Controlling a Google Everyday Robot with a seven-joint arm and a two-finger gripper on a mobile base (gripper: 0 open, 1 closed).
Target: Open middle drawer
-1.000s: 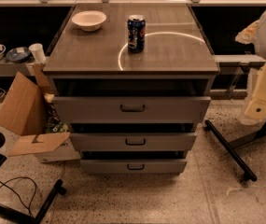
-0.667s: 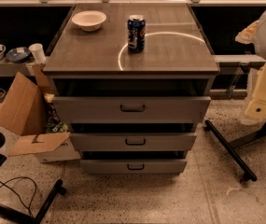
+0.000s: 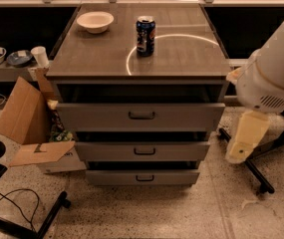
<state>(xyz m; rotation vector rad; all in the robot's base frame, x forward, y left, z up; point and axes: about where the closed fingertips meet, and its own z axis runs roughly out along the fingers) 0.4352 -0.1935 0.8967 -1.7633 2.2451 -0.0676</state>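
Right of the cabinet, camera view: the gripper hangs low off the white arm, level with the drawer fronts but well apart from them. I cannot tell whether it is open or closed, and I see nothing held in it.

The middle drawer is second of three, a low grey front with a small dark bar handle at centre. The taller top drawer is above it and the bottom drawer below. A dark gap shows over each front.

Step in hand, as I judge it: the approach, with no contact yet. To do it well I would bring the gripper across to face the centre handle squarely, at the height of the second front and not the wider handle above. Then I would close on the bar and pull straight out, level, without twisting.

Containers:
- The white bowl on the desk looks empty.
- The soda can stands upright near the bowl.
- The cardboard box, left of the cabinet, is open; something colourful is inside, but I cannot tell what.
- The drawer interiors are hidden.
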